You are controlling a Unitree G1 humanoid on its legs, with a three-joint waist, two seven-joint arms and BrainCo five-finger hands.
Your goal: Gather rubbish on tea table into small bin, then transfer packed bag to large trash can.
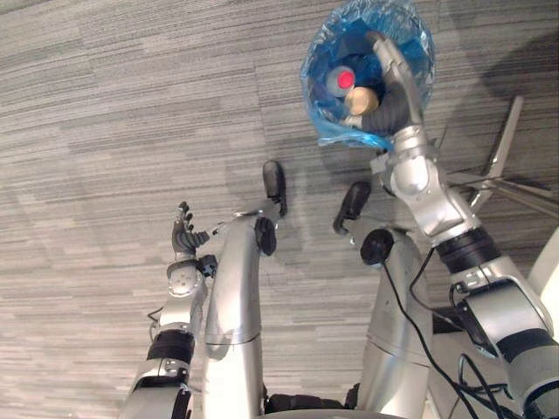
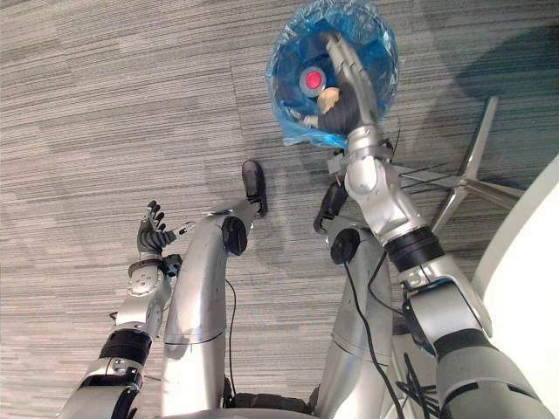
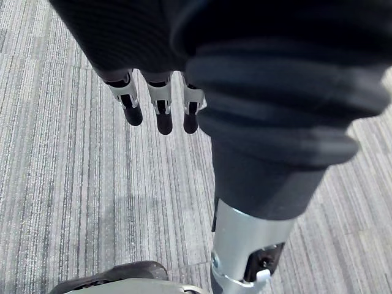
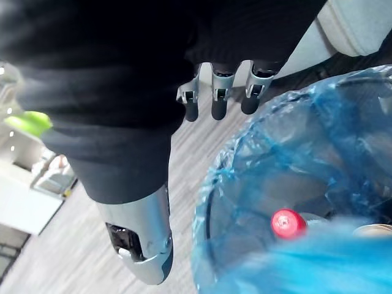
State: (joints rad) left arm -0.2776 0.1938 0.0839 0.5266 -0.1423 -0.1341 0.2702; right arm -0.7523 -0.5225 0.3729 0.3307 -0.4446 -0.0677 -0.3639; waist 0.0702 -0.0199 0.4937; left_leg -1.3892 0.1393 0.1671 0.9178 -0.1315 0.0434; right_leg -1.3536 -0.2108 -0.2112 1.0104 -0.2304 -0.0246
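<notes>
The small bin, lined with a blue plastic bag, stands on the carpet at the upper right. Inside it lie a bottle with a red cap and a tan round piece. My right hand reaches over the bin's near rim with its fingers straight and nothing held; the wrist view has the bag and red cap just beside them. My left hand hangs low at the left over bare carpet, its fingers relaxed and empty.
Grey striped carpet covers the floor. Silver metal legs of a chair base spread out to the right of the bin. A white rounded surface shows at the right edge.
</notes>
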